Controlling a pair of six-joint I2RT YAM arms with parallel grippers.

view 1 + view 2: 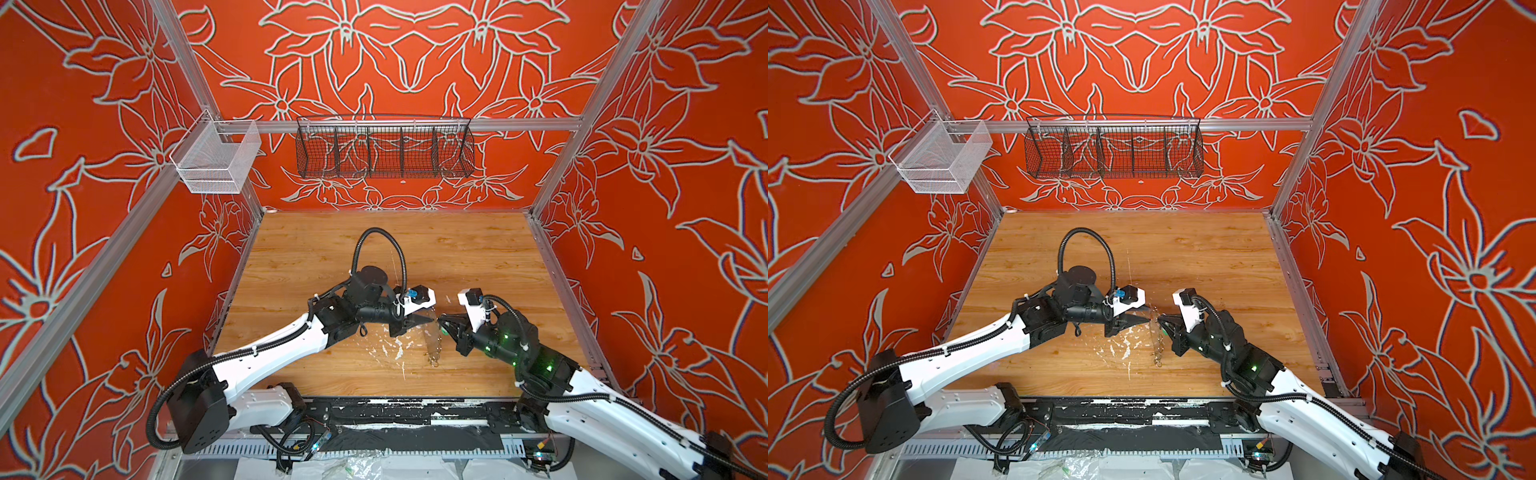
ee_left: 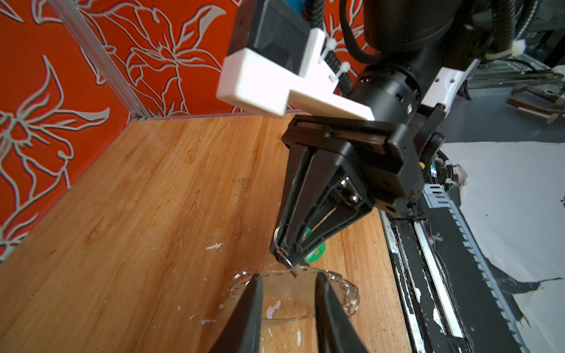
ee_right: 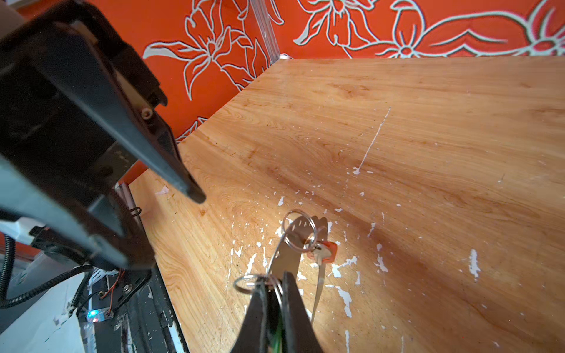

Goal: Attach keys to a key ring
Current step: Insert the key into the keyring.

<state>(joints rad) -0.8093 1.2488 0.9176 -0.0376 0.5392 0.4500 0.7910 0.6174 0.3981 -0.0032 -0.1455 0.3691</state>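
In both top views the right gripper point(image 1: 442, 322) point(image 1: 1160, 320) is over the middle of the table point(image 1: 457, 249), and the left gripper point(image 1: 430, 320) point(image 1: 1147, 320) points at it tip to tip, just beside it. The key ring point(image 1: 433, 345) point(image 1: 1156, 345) hangs below the right gripper, off the table; how either pair of jaws stands is too small to tell here. In the left wrist view the right gripper point(image 2: 289, 259) is pinched nearly closed on the green key point(image 2: 316, 253), whose tag sticks out beside its tips, with a split ring point(image 2: 279, 241) caught at the tips as well. The key ring's point(image 2: 284, 284) rim hangs directly under those tips. The left gripper point(image 2: 288, 275) faces the right gripper with its jaws partly open, the key ring spreading wider than the gap between them. In the right wrist view the right gripper point(image 3: 273, 276) has its jaws close together on wire rings, with green showing in the gap. The key ring point(image 3: 290, 256) dangles from it, and the orange key point(image 3: 324, 252) hangs on the end away from the right gripper. A left finger point(image 3: 180, 174) stands clear of the right gripper, holding nothing.
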